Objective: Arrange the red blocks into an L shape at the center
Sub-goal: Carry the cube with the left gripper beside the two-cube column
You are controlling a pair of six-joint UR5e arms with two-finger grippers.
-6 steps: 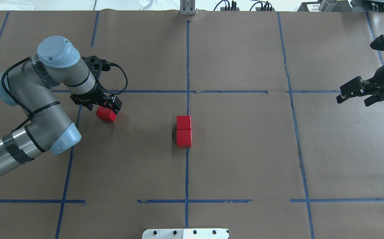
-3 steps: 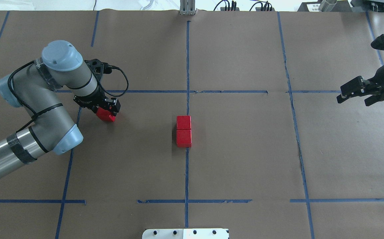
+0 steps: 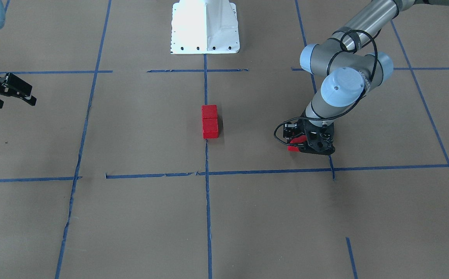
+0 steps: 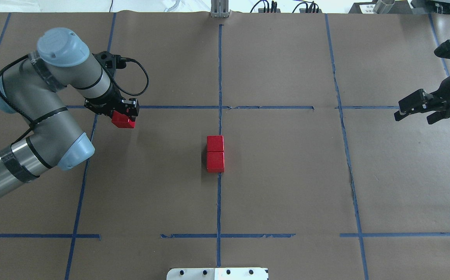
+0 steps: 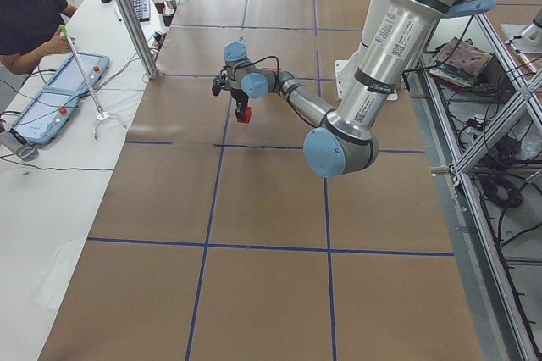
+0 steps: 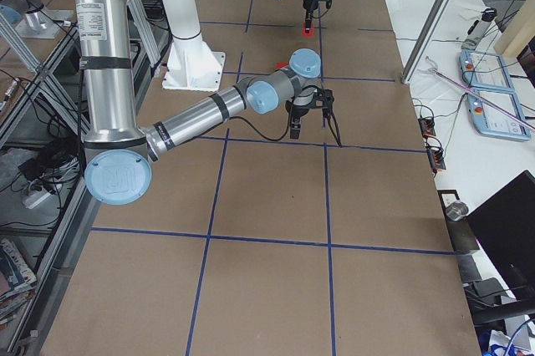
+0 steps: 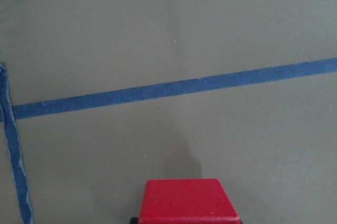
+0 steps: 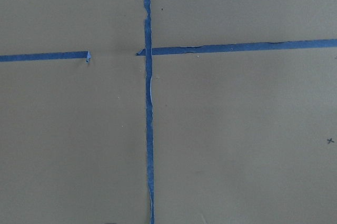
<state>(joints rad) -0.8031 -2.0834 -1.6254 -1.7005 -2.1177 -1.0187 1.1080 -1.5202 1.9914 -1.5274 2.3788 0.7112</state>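
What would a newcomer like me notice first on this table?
Probably the bright red on brown paper: two red blocks sit touching, end to end, on the blue tape line at the center. A third red block is pinched in the left claw, off to the left, while the right claw hangs open and empty at the far right.

Matte red blocks [image 4: 215, 161]; table [image 4: 287, 175] — smooth brown paper.
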